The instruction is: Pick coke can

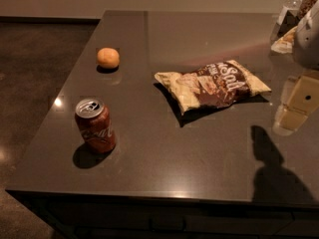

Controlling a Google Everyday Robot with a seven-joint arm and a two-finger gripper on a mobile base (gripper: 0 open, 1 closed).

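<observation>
The coke can (95,126) is a red can with white script and a silver top with a pull tab. It stands upright near the front left corner of the dark countertop (164,158). My gripper (295,108) hangs at the far right edge of the view, well above the counter, with the pale arm above it. It is far to the right of the can and holds nothing that I can see. Its shadow falls on the counter below it.
A round orange fruit (108,58) lies behind the can. A brown and cream chip bag (214,83) lies flat mid-counter, between can and gripper. A clear bottle (289,9) and another snack packet (285,41) sit at the back right. The counter's left and front edges drop to a dark floor.
</observation>
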